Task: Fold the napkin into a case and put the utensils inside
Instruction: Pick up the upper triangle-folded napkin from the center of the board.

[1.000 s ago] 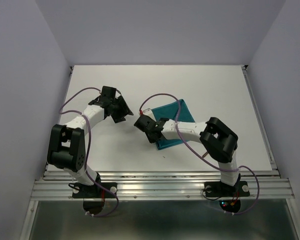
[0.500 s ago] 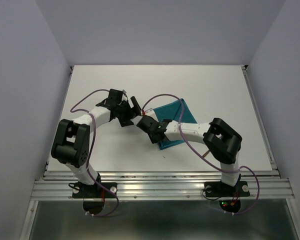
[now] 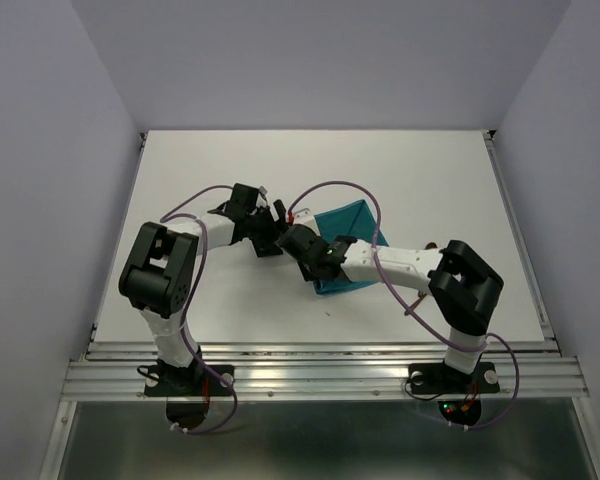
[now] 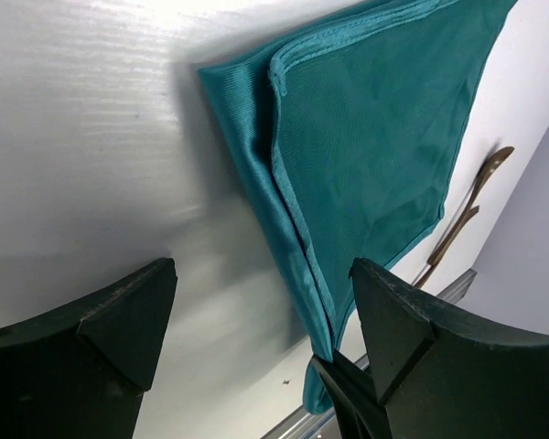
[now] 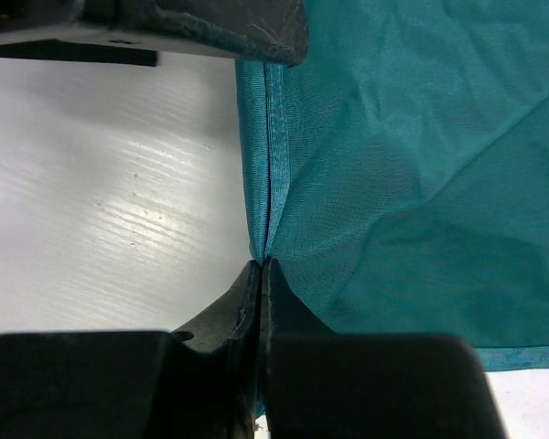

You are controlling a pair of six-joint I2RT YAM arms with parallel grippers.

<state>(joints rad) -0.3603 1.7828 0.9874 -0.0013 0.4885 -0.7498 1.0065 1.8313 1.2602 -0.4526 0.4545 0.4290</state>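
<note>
The teal napkin (image 3: pixel 348 222) lies folded double on the white table, right of centre. In the left wrist view the napkin (image 4: pixel 366 155) shows two stacked hemmed edges. My right gripper (image 5: pixel 261 265) is shut on the left edge of the napkin (image 5: pixel 412 183), which rises a little at the pinch. In the top view the right gripper (image 3: pixel 298 240) is at the cloth's left side. My left gripper (image 3: pixel 278 222) is just to the left of that edge, open wide, and the left gripper (image 4: pixel 263 274) holds nothing. Two reddish-brown utensils (image 4: pixel 467 210) lie beyond the napkin's far side.
The white table (image 3: pixel 410 170) has a metal rail along its near edge (image 3: pixel 320 350). The two grippers are very close together at the napkin's left edge. Purple cables loop over both arms.
The left arm has swung right to the napkin's left edge and opened its jaws fully. The right gripper has shut on the napkin's edge.
</note>
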